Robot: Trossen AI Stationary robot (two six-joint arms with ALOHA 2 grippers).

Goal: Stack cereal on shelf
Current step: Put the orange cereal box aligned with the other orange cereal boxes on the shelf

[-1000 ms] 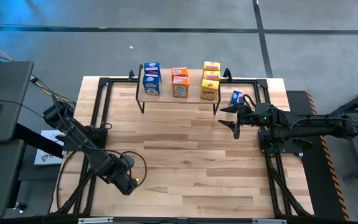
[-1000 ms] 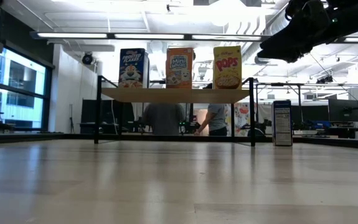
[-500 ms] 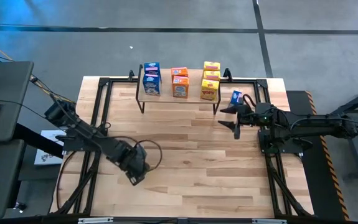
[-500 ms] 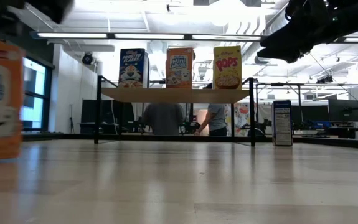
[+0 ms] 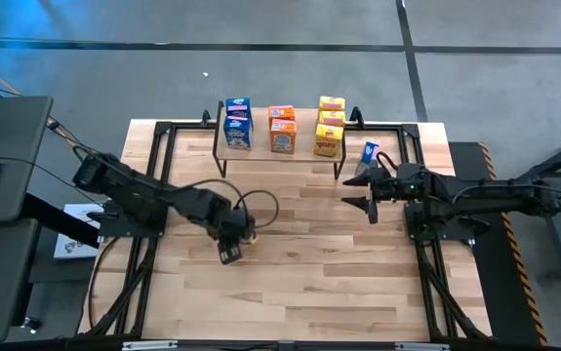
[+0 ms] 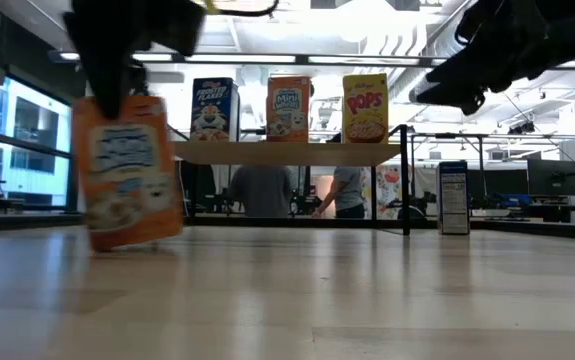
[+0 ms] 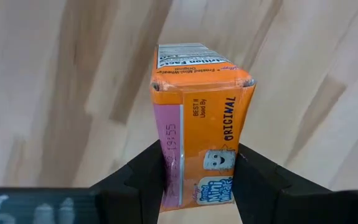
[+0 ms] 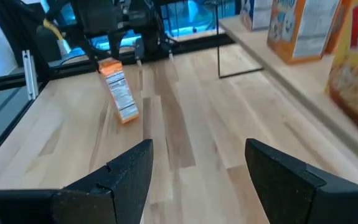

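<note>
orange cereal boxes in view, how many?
3: two orange boxes stacked mid-shelf; one orange box clamped in the left gripper above the table. Others could hide behind.

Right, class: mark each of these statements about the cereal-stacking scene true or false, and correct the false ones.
1. The left end effector grips an orange cardboard cereal box. True.
2. The right end effector holds a yellow box. False: it is open and empty.
3. A blue cardboard cereal box stands on the large wood tabletop, beside the wood-topped wire-legged shelf. True.
4. The shelf holds no boxes. False: blue, orange and yellow boxes stand on it.
5. The orange box in the left end effector already rests on the shelf. False: it is over the tabletop, in front of the shelf.
</note>
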